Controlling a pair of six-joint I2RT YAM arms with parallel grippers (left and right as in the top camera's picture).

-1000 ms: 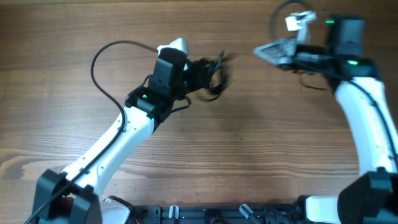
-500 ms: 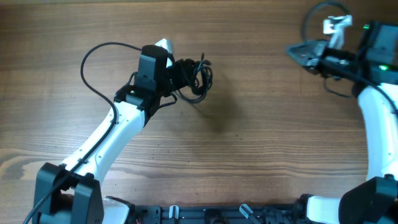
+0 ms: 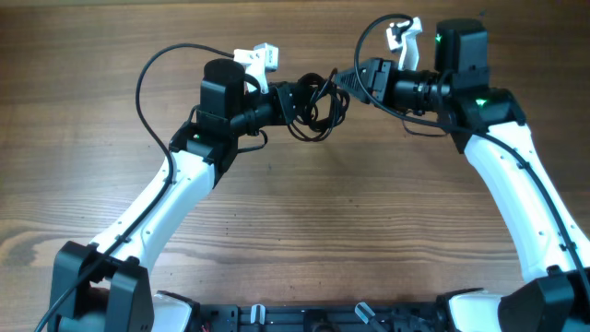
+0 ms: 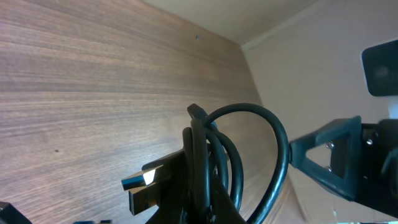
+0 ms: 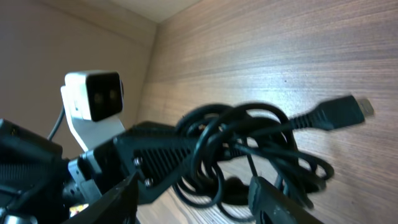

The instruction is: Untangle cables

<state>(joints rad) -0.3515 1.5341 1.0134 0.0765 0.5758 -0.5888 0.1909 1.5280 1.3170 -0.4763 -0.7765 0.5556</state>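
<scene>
Near the far edge of the brown wood-grain table (image 3: 304,231), about midway along it, the thin black cords with small plug ends (image 3: 313,103) hang as one compact knot of overlapping loops. Left gripper (image 3: 284,100): clamped shut on the near side of the bundle, which seems held well clear of the surface (shadow below it in the right wrist view; not certain). Right gripper (image 3: 343,81): fingers parted, nose pointed at the bundle from the opposite side, very close to it; holds nothing, and whether a fingertip touches a loop cannot be told. Left wrist view shows several loops stacked tightly together, with one flat metal-tipped plug (image 4: 144,186) poking out low. Right wrist view shows a second, black moulded plug (image 5: 339,112) sticking out free toward the table. Judgement on progress: early. Bundle is picked up and presented between the two arms, but no cord has been drawn out and no loop opened; nothing lies separated on the table. Left to do: seize a free end or outer loop, pull it apart from the rest, repeat for each cord.
</scene>
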